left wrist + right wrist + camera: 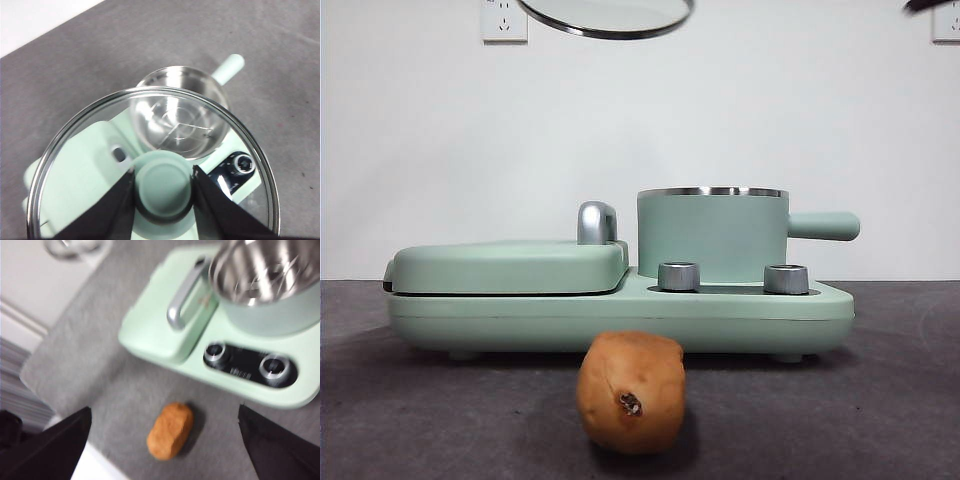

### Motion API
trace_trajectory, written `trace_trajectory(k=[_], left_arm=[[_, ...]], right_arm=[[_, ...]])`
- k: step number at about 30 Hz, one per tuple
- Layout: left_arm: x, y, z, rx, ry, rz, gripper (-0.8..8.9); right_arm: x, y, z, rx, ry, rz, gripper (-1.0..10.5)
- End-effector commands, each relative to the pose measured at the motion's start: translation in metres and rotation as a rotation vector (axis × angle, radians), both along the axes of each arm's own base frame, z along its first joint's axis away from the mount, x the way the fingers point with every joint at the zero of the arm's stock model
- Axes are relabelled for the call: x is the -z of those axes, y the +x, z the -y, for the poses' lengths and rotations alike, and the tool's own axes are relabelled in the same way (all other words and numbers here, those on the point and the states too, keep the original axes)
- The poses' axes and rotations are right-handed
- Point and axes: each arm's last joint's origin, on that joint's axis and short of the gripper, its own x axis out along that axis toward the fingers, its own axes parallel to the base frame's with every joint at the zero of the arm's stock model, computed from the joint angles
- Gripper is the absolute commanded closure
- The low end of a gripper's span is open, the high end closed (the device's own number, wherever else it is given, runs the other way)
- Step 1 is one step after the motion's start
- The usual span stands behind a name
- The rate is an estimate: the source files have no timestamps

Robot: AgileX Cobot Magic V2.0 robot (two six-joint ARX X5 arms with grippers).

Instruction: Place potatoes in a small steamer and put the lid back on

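The oval orange-brown potato lies on the grey table in front of the appliance; it also shows in the right wrist view. The mint-green steamer pot stands open on the appliance's right side, its steel inside empty. My left gripper is shut on the lid's green knob and holds the glass lid high above the pot; the lid's rim shows at the front view's top edge. My right gripper is open and empty, high above the potato.
The flat griddle cover with a chrome handle fills the appliance's left half. Two steel dials sit in front of the pot. The pot's side handle points right. A black arm tip shows at top right.
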Motion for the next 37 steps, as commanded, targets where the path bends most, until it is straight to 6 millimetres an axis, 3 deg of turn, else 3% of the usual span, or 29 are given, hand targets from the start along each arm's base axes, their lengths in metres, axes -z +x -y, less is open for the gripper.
trace_trajectory(k=[1,10,15,19,28,37], left_arm=[[-0.024,-0.010,-0.019,-0.020,-0.047,0.084,8.07],[-0.048,-0.018,-0.075,-0.168,-0.081,0.153,8.07],[-0.051,-0.015,-0.096,-0.239,-0.079,0.164,8.07],[-0.051,-0.011,-0.108,-0.283,-0.077,0.167,8.07],[-0.050,-0.007,-0.115,-0.321,-0.084,0.166,8.07],[-0.051,-0.007,-0.115,-0.319,-0.086,0.168,8.07]], right_arm=[[0.004,0.004,-0.024,-0.027,-0.027,-0.079,4.9],[0.053,0.008,-0.110,-0.049,-0.247,-0.274,4.9],[0.085,0.008,-0.143,-0.054,-0.377,-0.353,5.1],[0.104,0.014,-0.163,-0.045,-0.462,-0.384,5.2],[0.119,0.038,-0.196,-0.040,-0.547,-0.407,5.2],[0.145,0.053,-0.208,-0.025,-0.644,-0.469,5.2]])
